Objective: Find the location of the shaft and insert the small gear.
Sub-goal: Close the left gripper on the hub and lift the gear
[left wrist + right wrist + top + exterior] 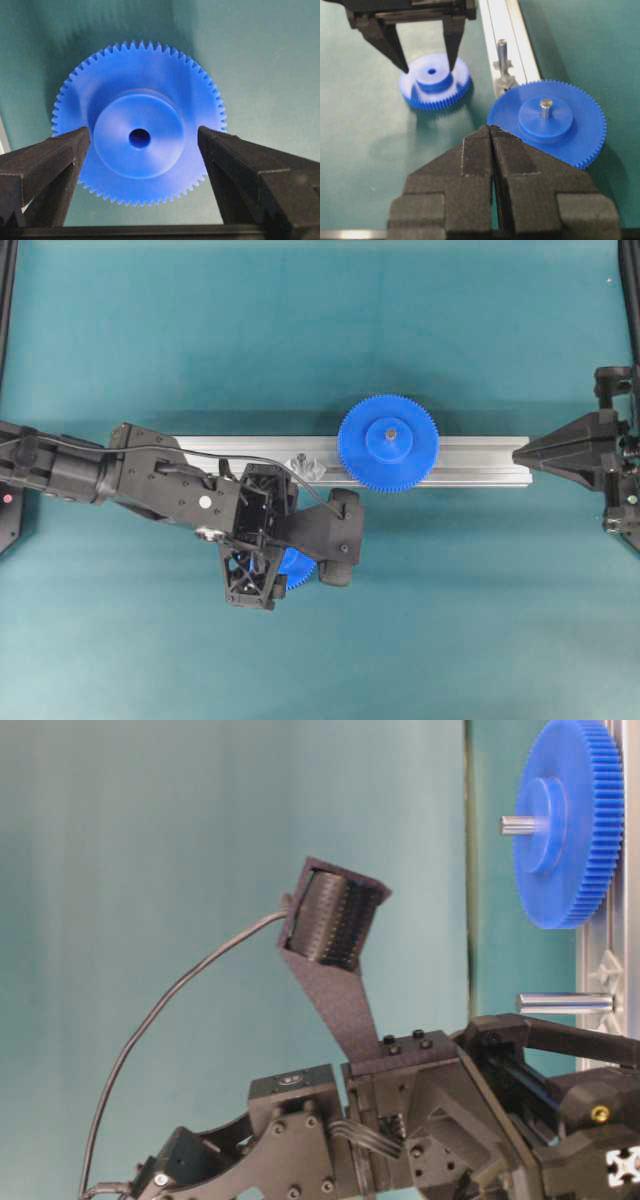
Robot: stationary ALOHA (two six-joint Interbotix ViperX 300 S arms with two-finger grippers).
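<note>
- My left pincer (pixel 427 67) hangs over the small gear (pixel 434 82) with its jaws spread wide and nothing in them; one finger (pixel 47 162) stands on each side of the raised hub, and whether the tips touch the gear I cannot tell.
- I judge the step in hand to be the grasp. I should sink a little, keep the hub centred between the fingers, and close on the hub rather than on the teeth, so the gear stays level and its centre hole stays clear.
- The close should be slow and even; if one finger lands first, the gear could slide on the green table (pixel 450 640).
- In the overhead view the small gear lies on the table just on the near side of the silver rail (pixel 480 462), mostly hidden under my wrist.
- The shaft (pixel 502 52) stands upright on the rail, bare, just beyond and to the right of the small gear, and left of the large gear (pixel 388 442), which already sits on its own pin.
- My right pincer (pixel 491 132) is pressed closed and empty, held still in the air near the rail's right end.
</note>
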